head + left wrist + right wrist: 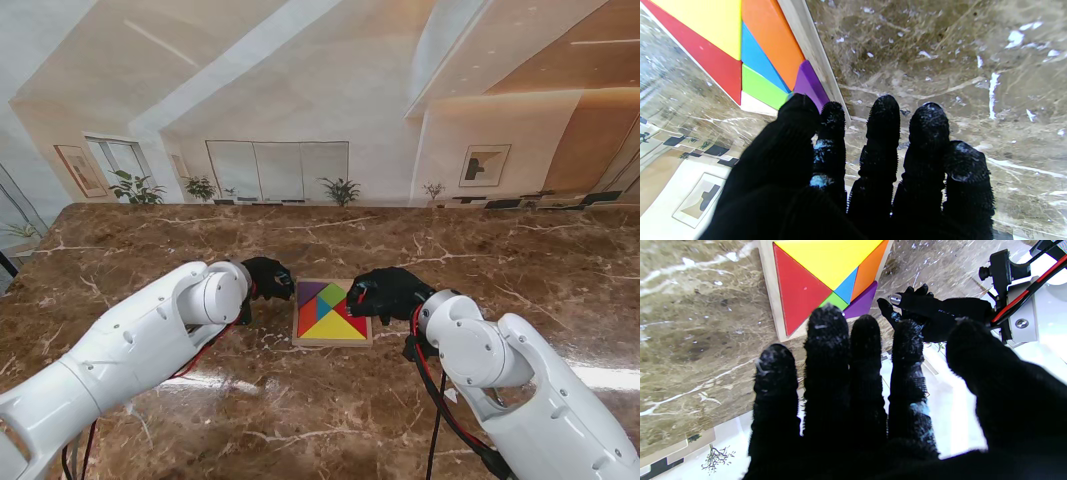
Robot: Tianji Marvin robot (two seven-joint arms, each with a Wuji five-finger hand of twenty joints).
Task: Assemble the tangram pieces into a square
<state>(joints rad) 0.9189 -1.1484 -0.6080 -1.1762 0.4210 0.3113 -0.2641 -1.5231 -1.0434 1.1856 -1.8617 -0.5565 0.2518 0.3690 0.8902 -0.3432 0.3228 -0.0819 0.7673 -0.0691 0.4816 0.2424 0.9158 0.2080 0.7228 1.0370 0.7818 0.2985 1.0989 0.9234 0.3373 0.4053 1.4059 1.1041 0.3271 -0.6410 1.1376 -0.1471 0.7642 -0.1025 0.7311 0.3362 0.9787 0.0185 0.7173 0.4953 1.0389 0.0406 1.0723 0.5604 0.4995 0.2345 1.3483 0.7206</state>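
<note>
Tangram pieces [332, 309] sit packed as a square in the wooden tray [331, 342], mid-table. I judge them light, stiff, slick; best nudged at edges. Left hand [267, 278] and right hand [388, 292] flank the tray, fingers apart, empty.

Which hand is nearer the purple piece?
Left. The left hand sits beside the purple piece at the tray's left far corner; the right hand is across the tray.

Showroom-like lobby or office lounge.
Polished brown marble table [150, 240], framed pictures [485, 165], potted plants [340, 190], pale walls.
</note>
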